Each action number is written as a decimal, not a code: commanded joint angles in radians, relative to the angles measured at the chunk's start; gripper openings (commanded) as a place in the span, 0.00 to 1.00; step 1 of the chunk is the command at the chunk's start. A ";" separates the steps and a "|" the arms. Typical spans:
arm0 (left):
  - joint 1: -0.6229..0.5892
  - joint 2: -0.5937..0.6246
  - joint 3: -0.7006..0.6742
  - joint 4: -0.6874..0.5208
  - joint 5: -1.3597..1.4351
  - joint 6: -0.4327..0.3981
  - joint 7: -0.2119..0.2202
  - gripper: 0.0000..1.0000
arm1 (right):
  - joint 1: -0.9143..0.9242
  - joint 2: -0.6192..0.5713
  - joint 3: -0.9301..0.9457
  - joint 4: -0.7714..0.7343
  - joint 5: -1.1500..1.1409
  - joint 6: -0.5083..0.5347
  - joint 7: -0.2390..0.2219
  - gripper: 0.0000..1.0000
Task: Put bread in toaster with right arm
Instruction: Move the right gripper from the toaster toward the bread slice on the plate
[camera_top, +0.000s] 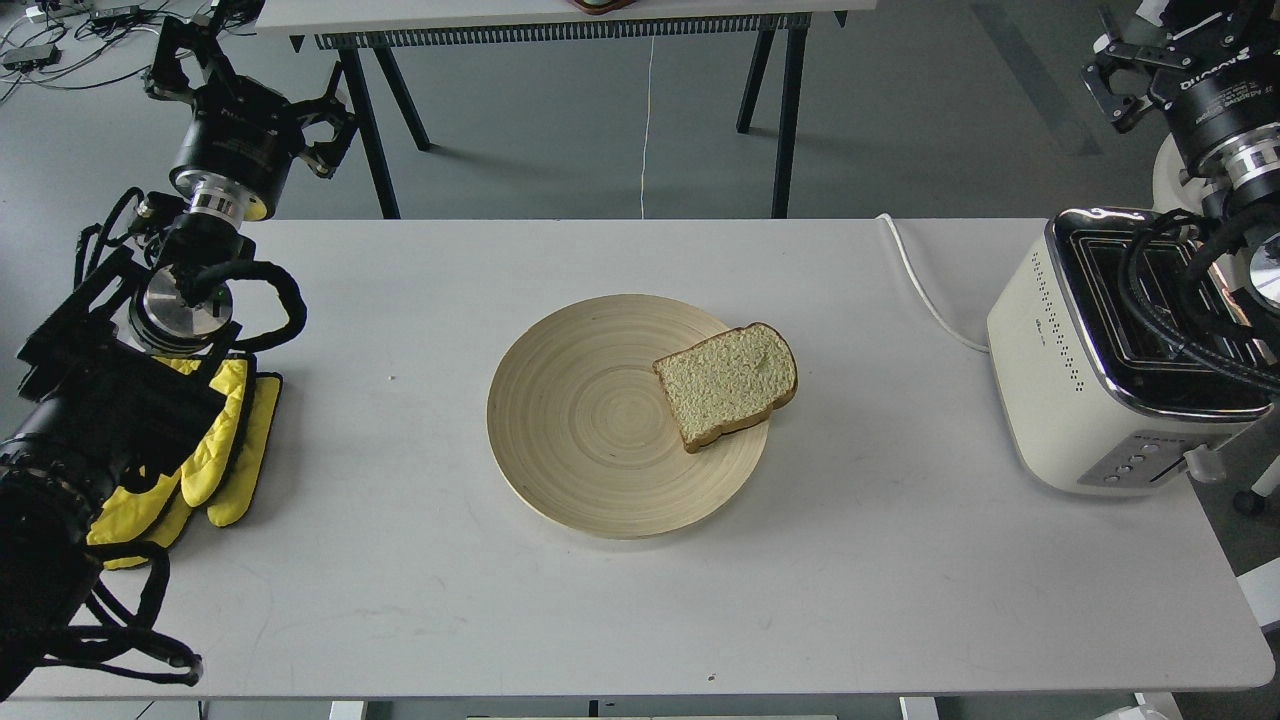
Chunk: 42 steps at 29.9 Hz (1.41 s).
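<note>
A slice of pale bread (727, 384) with a brown crust lies flat on the right rim of a round wooden plate (590, 420), partly overhanging it. The cream-white toaster (1080, 370) with a chrome top stands at the table's right edge, its slots partly hidden by my right arm's cables. My right gripper (1150, 55) hangs above and behind the toaster at the top right corner, partly cut off, far from the bread. My left gripper (255, 88) is raised at the far left, fingers spread, holding nothing.
Yellow gloves (215, 450) lie at the table's left edge under my left arm. The toaster's white cord (925, 290) runs across the table's back right. Another table's black legs (785, 120) stand behind.
</note>
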 joint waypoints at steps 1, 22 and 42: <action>-0.002 0.000 0.002 0.000 -0.001 0.000 -0.005 1.00 | 0.000 0.005 0.006 -0.003 0.000 0.000 0.000 1.00; 0.002 -0.005 0.004 0.008 -0.005 0.000 -0.005 1.00 | 0.026 -0.110 -0.124 0.386 -0.245 -0.015 -0.003 0.99; 0.004 -0.008 0.004 0.008 -0.002 0.000 -0.003 1.00 | 0.122 0.023 -0.678 0.394 -1.038 -0.409 -0.014 0.98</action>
